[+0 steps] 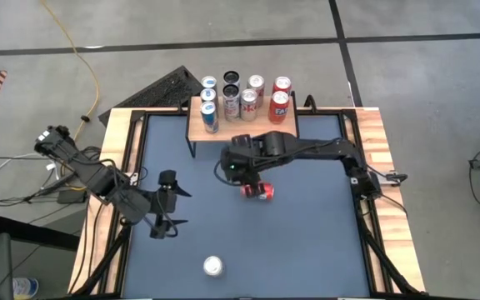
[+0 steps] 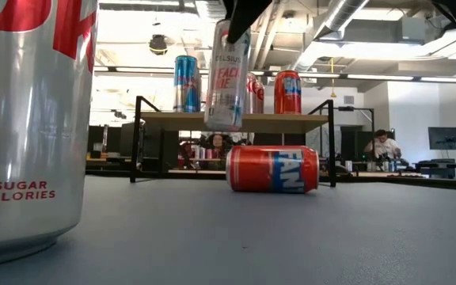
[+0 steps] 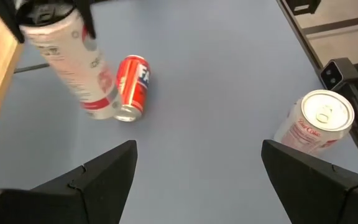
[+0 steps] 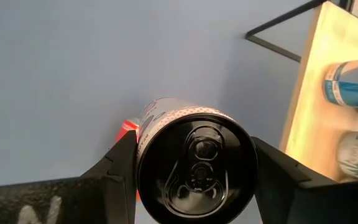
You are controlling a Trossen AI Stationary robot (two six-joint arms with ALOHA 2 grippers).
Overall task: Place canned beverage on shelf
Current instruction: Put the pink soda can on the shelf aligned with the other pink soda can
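— Dark left gripper (image 1: 167,202) parked at the left of the mat, fingers spread wide, gripping nothing. Probably just kept clear of the work.

— Anything near it?

— Only a silver can (image 1: 213,266) standing upright at the near edge, well apart from the fingers. Looms large in the low view.

— And further right?

— Mid-table, right gripper (image 1: 238,169) clamped around a tall white can (image 2: 226,75), held from above near its top rim and lifted clear of the mat. Hangs a little tilted, base lower than the wooden top in the low view, so likely in need of more height before going over the edge.

— Why held by the top?

— Presumably to leave the base free for setting down upright.

— Below it?

— Red can (image 1: 257,192) lying on its side on the mat, just beside the lifted one, not touching.

— Shelf?

— Shelf (image 1: 197,127) at the far edge, wooden top on thin black legs. Several cans already standing in rows toward the back: blue ones left, red ones right. Front strip of wood bare, seemingly the spot to aim for.
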